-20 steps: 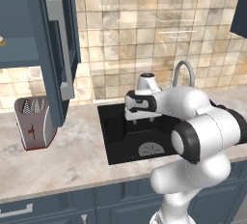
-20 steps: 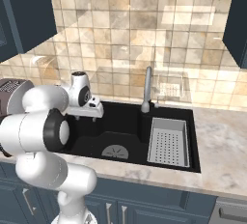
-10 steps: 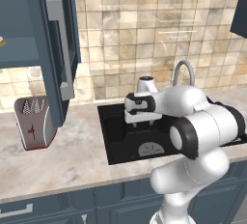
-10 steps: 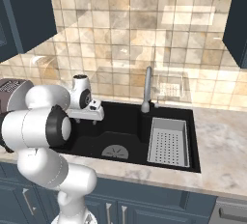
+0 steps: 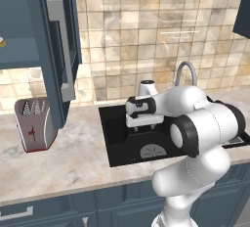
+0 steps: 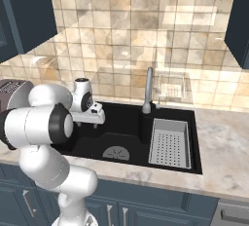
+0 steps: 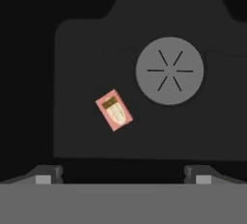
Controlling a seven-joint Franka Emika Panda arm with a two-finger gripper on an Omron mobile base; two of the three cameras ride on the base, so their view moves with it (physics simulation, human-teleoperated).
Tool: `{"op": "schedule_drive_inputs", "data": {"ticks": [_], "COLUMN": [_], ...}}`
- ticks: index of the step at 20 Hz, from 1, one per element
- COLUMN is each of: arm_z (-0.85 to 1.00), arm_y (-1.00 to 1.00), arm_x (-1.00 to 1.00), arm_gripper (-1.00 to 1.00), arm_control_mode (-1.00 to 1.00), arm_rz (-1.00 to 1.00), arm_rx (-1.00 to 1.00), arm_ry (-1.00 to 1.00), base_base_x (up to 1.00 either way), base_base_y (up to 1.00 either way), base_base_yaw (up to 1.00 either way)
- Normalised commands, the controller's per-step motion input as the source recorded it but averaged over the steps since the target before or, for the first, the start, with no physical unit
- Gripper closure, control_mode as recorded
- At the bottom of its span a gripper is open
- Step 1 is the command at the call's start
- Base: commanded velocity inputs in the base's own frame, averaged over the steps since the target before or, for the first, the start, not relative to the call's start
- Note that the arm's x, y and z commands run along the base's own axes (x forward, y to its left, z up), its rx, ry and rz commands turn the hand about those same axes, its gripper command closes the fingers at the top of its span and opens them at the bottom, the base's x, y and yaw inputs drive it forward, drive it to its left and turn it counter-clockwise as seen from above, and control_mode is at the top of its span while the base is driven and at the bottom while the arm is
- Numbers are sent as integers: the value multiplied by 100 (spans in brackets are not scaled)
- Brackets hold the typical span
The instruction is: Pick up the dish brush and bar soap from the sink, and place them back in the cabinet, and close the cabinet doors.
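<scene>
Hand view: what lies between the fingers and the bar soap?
Nothing: only bare black sink floor lies between the open fingers and the bar soap.

The bar soap (image 7: 114,110) lies in the sink (image 7: 87,39), beside the drain (image 7: 169,71).

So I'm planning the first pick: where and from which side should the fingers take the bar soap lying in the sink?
Come straight down from above, open fingers rotated to close across the short width of the bar soap. It lies flat and skewed on the sink floor, beside the drain, with clear space around it.
</scene>
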Motion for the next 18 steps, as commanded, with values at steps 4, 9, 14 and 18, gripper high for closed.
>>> {"op": "schedule_drive_inputs", "data": {"ticks": [4,9,14,18], "arm_z": [-4,-1,-2,-1], "arm_y": [3,3,5,0], "arm_x": [0,6,9,16], "arm_gripper": [-100,-100,-100,-100], "arm_control_mode": [-100,-100,-100,-100], "arm_rz": [0,0,0,0], "arm_rx": [0,0,0,0], "arm_ry": [1,2,3,2], "base_base_x": [0,0,0,0], "base_base_y": [0,0,0,0], "base_base_yaw": [0,0,0,0]}}
